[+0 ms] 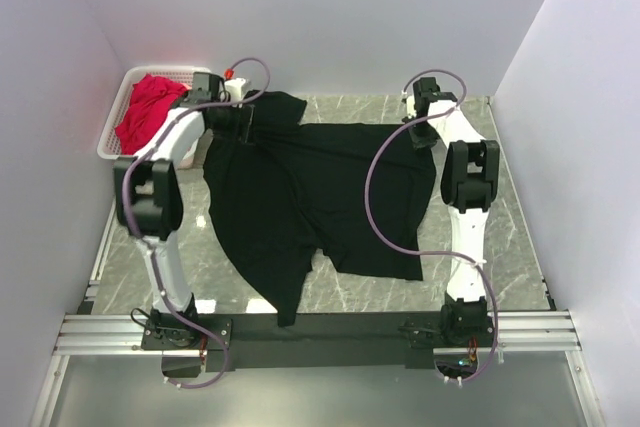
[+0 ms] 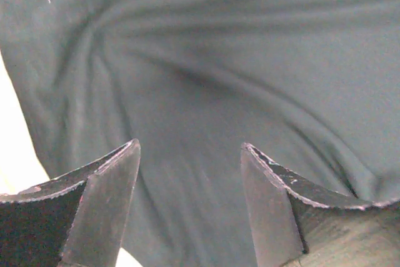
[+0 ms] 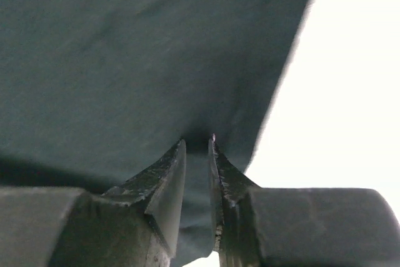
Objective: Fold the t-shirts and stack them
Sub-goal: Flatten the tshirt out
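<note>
From above, the black t-shirt (image 1: 310,197) lies spread and rumpled on the marble counter (image 1: 480,267) between my two arms, and a red t-shirt (image 1: 145,107) sits bunched in the white basket (image 1: 112,137) at the far left corner. At my left wrist, my left jaws stand wide apart over the black t-shirt (image 2: 206,79), gripping nothing. At my right wrist, my right jaws are slightly open over the black t-shirt (image 3: 125,60) near its edge.

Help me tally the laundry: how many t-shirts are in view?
2: a black t-shirt spread on the table, a red one bunched in the white basket. More may hide beneath it.
</note>
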Robot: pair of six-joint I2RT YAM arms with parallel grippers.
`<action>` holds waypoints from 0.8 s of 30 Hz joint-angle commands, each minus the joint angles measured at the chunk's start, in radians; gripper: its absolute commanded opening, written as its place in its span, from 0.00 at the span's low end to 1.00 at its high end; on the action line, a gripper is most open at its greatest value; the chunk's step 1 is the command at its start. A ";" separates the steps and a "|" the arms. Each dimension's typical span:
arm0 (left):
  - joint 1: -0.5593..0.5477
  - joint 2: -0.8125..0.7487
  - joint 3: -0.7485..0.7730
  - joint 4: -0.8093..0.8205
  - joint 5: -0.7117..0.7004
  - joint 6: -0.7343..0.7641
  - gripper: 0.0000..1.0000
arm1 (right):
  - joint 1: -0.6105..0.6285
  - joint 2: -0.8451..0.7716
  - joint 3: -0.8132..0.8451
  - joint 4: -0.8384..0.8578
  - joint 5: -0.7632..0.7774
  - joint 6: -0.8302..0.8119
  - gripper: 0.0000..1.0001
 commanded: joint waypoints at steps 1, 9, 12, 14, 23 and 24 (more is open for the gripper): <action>-0.001 -0.128 -0.150 -0.022 0.088 0.017 0.70 | -0.018 0.058 0.091 0.039 0.141 -0.029 0.26; -0.017 -0.231 -0.457 -0.026 0.054 0.009 0.68 | -0.033 -0.165 0.032 -0.055 -0.004 0.019 0.52; -0.031 -0.260 -0.497 -0.041 0.000 0.027 0.70 | -0.036 -0.357 -0.107 -0.150 -0.158 0.054 0.59; -0.037 -0.266 -0.509 -0.045 -0.030 0.035 0.70 | -0.035 -0.476 -0.267 -0.186 -0.239 0.077 0.59; -0.057 -0.274 -0.538 -0.023 -0.053 0.040 0.69 | -0.004 -0.641 -0.804 -0.188 -0.483 0.132 0.57; -0.060 -0.277 -0.543 -0.021 -0.055 0.038 0.69 | 0.000 -0.643 -0.827 -0.183 -0.499 0.135 0.57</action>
